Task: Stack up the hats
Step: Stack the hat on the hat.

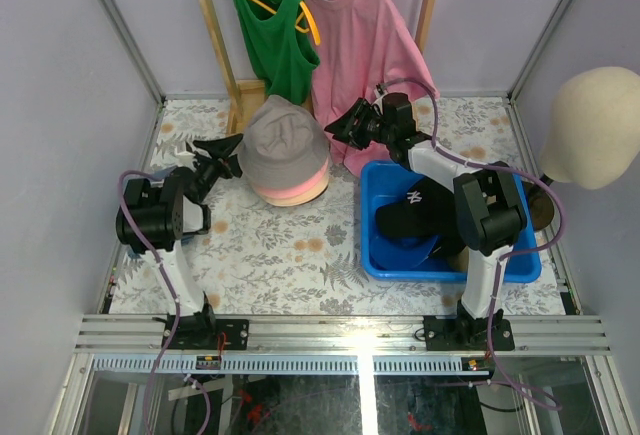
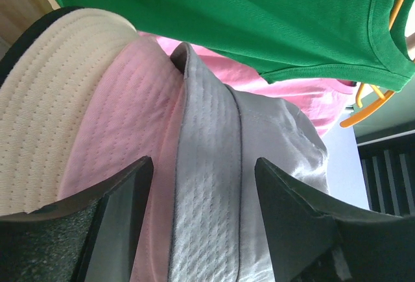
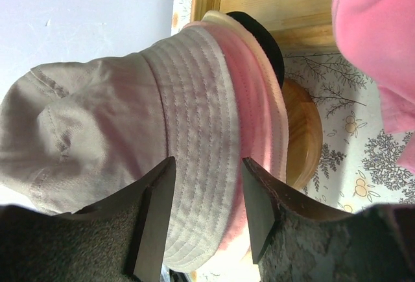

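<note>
Hat stack, left of blue bin: grey-taupe bucket hat on top, over pink hat and beige hat.
Black cap: inside bin.
Left gripper: jaws apart, empty, at the stack's side away from bin.
Right gripper: jaws apart, empty, past bin's far-left corner, beside stack.

A green tank top and a pink shirt hang side by side on a wooden rack behind the floral-patterned surface. A blue bin sits on the right, with a cream mannequin head at the right edge.
</note>
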You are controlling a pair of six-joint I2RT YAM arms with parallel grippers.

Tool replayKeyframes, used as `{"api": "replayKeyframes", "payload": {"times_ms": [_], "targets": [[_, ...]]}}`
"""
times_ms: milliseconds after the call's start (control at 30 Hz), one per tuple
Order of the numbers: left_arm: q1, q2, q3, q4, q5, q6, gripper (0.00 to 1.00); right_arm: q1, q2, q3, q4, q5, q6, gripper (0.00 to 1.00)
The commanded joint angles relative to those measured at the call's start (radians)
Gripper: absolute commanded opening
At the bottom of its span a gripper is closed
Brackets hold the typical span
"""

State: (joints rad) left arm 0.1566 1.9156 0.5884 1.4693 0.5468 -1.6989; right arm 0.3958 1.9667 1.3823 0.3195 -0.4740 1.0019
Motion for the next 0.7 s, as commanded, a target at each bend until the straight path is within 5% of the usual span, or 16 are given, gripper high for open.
{"api": "replayKeyframes", "payload": {"times_ms": [0, 400, 667], "targets": [[-0.016, 0.034, 0.024, 0.097, 0.024, -0.011, 0.62, 0.013, 0.009, 0.018, 0.043, -0.022, 0.024, 0.52], [-0.023, 0.058, 0.009, 0.123, 0.027, -0.006, 0.29, 0.019, 0.047, 0.038, -0.015, -0.012, 0.004, 0.53], [-0.025, 0.059, -0.012, 0.125, 0.03, 0.005, 0.21, 0.024, 0.056, 0.02, 0.085, -0.042, 0.071, 0.53]]}}
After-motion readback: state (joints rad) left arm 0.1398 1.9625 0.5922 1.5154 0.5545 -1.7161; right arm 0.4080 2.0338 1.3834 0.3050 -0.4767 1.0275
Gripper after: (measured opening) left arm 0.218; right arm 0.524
